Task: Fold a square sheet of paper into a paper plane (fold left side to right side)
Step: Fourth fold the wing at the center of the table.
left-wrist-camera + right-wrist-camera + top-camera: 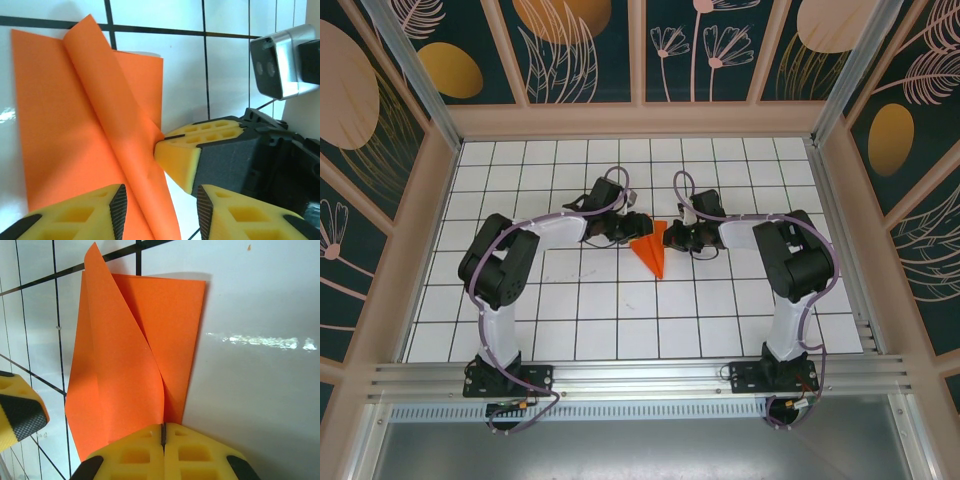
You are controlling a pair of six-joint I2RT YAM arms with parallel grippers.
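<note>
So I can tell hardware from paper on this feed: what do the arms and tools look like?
The left arm and right arm match: black joints, white lower links, thin purple cables looped alongside. The left tool and right tool have yellow fingers moulded with square pockets and black textured pads.

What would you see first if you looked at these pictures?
The bright orange paper jumps out first: a pointed, half-folded shape in the middle of the white gridded table, with one flap lifted. The right hand is pinched shut on its edge, and the left hand is open right at the paper. Dark walls with big painted flowers stand around the table.
</note>
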